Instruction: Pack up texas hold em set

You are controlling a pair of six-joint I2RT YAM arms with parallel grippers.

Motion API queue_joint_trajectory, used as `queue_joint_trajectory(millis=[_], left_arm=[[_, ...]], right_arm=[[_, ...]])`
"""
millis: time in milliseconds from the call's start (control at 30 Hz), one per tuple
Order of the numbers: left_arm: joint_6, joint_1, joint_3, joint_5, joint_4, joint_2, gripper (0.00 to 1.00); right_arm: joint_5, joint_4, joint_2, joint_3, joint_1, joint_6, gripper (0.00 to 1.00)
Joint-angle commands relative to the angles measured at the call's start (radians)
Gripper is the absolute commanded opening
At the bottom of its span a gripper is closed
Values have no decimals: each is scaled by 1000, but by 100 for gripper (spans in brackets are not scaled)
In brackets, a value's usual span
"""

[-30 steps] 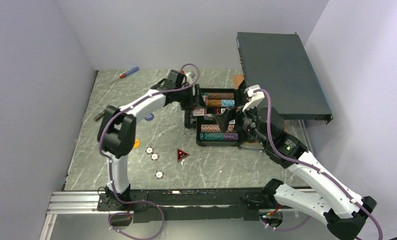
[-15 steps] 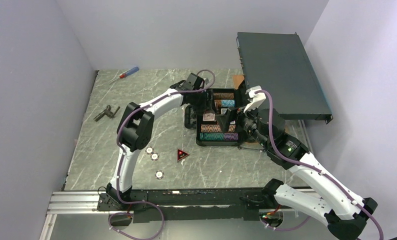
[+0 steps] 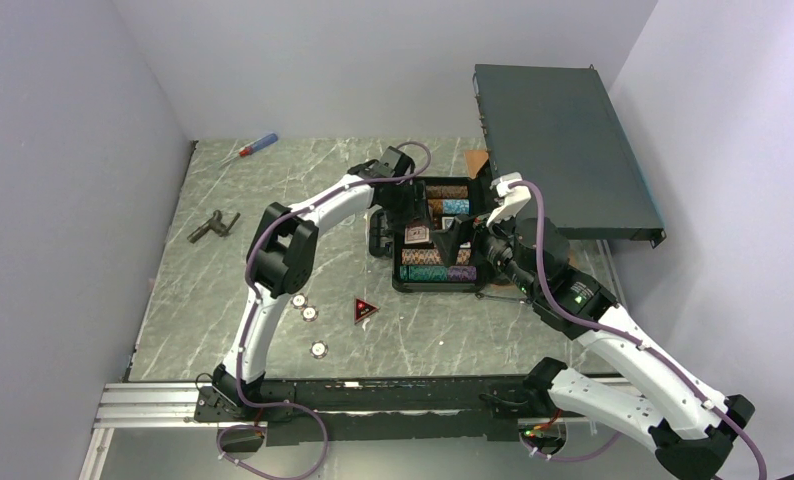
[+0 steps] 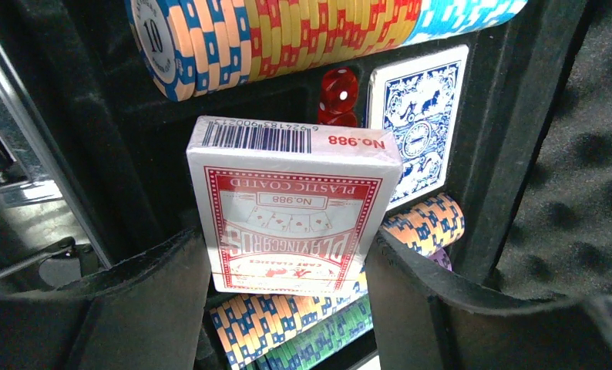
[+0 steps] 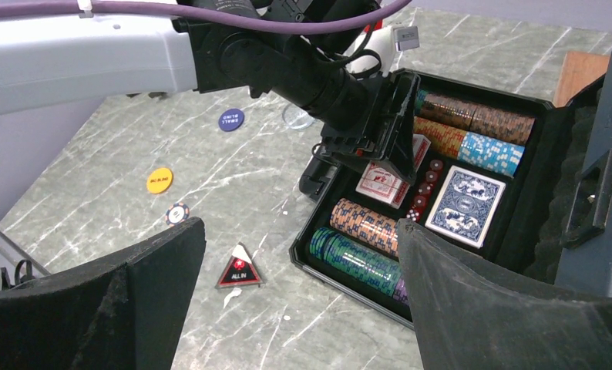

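Observation:
The small dark case (image 3: 398, 285) of the texas hold em set lies open with rows of striped chips (image 4: 287, 35), a blue deck (image 4: 416, 131) and red dice (image 4: 338, 86) inside. My left gripper (image 4: 290, 243) is shut on the red card deck (image 4: 291, 204), low over the case's middle compartment next to the dice. From the right wrist, that red deck (image 5: 384, 181) sits left of the blue deck (image 5: 465, 206). My right gripper (image 5: 299, 231) hangs open above the case's middle, holding nothing.
Loose pieces lie on the table left of the case: an "ALL IN" triangle (image 5: 239, 271), a blue button (image 5: 230, 119), a yellow button (image 5: 159, 180) and striped chips (image 3: 310, 313). A large dark rack box (image 3: 563, 150) leans at back right. A screwdriver (image 3: 254, 147) lies far left.
My left arm has swung right, carrying the red deck from the case's left edge to over its middle compartment. The right arm has stayed put.

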Motion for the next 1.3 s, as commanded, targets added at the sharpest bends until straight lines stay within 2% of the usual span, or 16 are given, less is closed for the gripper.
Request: queue_joint_trajectory(millis=[0, 67, 233, 433, 533, 567, 600, 633, 833, 1000, 1133, 1267], left_arm=[[-21, -1, 36, -71, -82, 5, 24], [-26, -1, 30, -79, -98, 6, 27], [-30, -2, 28, -71, -116, 15, 44], [-10, -1, 42, -83, -148, 2, 72], [-5, 1, 51, -79, -153, -7, 78], [-6, 4, 55, -75, -156, -8, 83], [-6, 5, 54, -70, -156, -10, 94], [-7, 5, 54, -66, -153, -12, 99], [0, 17, 29, -56, -133, -52, 98], [33, 72, -117, -35, -74, -241, 94], [92, 196, -308, -10, -29, -475, 93], [198, 376, -463, 0, -44, -716, 95]], right_arm=[[15, 22, 3, -14, -3, 11, 96], [11, 23, 13, -13, -3, 13, 96], [1, 29, 21, -13, -4, 14, 96], [9, 26, 29, -11, -3, 10, 96], [10, 21, 39, -4, -3, 11, 96], [8, 21, 44, -2, -4, 10, 96], [8, 21, 46, -1, -3, 9, 96], [9, 20, 49, 0, -4, 8, 96], [16, 16, 82, 12, -3, 9, 97], [43, -37, 187, 78, -4, 17, 95], [57, -32, 262, 108, -1, -1, 88], [98, -92, 437, 214, 14, -21, 80]])
